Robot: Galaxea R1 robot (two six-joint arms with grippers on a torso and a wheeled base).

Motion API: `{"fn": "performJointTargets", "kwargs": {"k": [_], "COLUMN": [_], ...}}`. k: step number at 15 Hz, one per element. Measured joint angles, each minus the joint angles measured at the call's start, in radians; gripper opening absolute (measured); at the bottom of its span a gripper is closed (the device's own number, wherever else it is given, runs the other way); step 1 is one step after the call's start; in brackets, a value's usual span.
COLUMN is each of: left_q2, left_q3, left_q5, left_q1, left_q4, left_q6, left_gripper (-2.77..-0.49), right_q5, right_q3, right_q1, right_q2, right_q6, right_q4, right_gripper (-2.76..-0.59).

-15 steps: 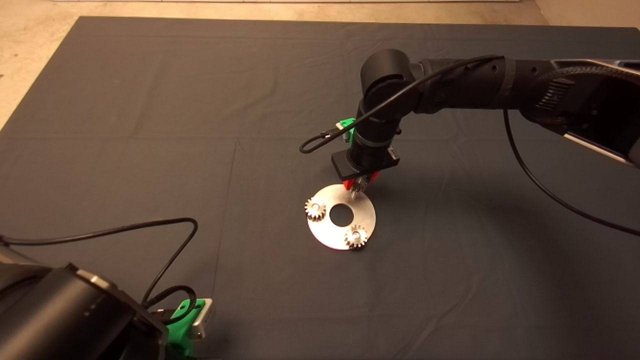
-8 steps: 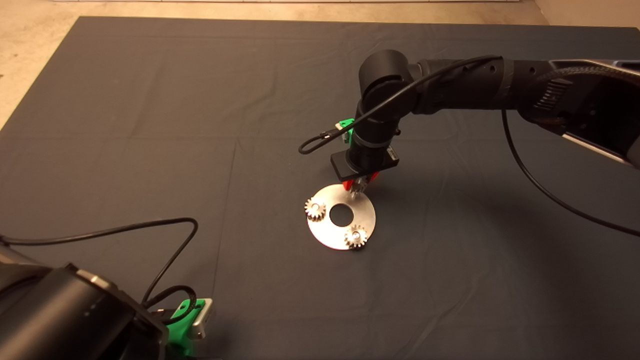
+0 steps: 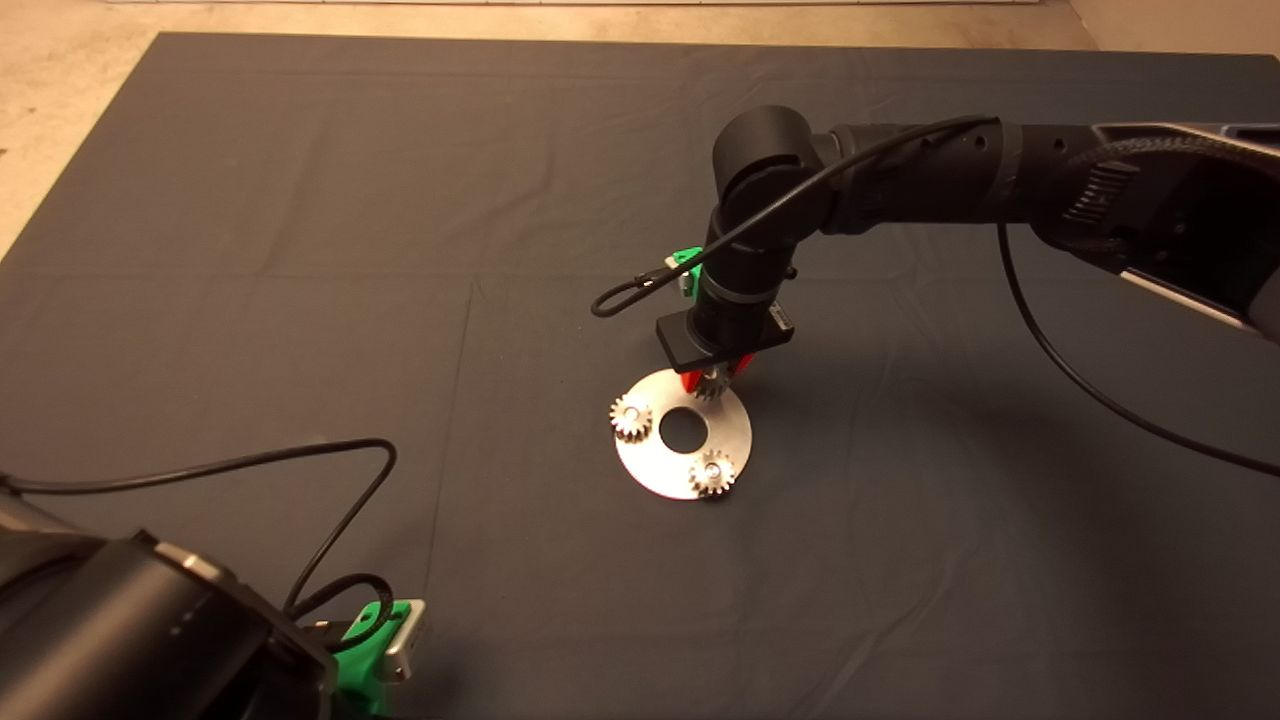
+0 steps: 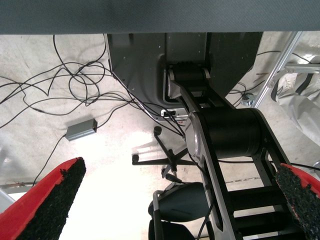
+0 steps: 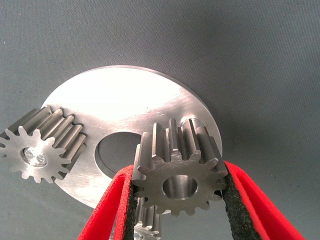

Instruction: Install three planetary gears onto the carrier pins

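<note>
A: Where do we stand with the gears?

B: Two gears sit on their pins on the disc [image 3: 730,425]: one at its left edge [image 3: 631,417], one at its near edge [image 3: 712,472]. We have the third gear [image 5: 180,175] clamped between the red fingers [image 5: 235,200] of our right gripper [image 3: 714,380], above the far side of the disc.

A: And the free pin?

B: In the right wrist view the pin [image 5: 192,124] peeks out just behind the gear's teeth, so the gear hangs close to it but is not yet threaded on. We judge that the hole sits a little off the pin, toward the gripper's side.

A: So which way does the gear point?

B: Its hole [image 5: 179,186] faces the wrist camera, so the axis runs along the gripper's approach, roughly straight down at the disc. The pin stands upright, so the two axes look near parallel; what remains, we think, is a small sideways shift and then a descent.

A: Could the left arm help?

B: No, our left gripper [image 3: 385,640] waits at the mat's lower left corner, well apart from the disc, fingers spread wide and holding nothing. The right one is plainly nearer.
</note>
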Motion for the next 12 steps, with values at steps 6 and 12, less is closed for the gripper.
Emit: {"fn": "performJointTargets", "kwargs": {"k": [6, 12], "left_q2": [0.000, 0.000], "left_q3": [0.000, 0.000], "left_q5": [0.000, 0.000], "left_q1": [0.000, 0.011], "left_q4": [0.000, 0.000], "left_q6": [0.000, 0.000], "left_gripper": [-0.49, -0.49], "right_q5": [0.004, 0.011], "right_q3": [0.000, -0.022], "right_q1": [0.000, 0.002], "right_q2": [-0.006, -0.006], "right_q6": [-0.001, -0.020], "right_q4": [0.008, 0.019], "right_gripper": [-2.31, -2.31]}}
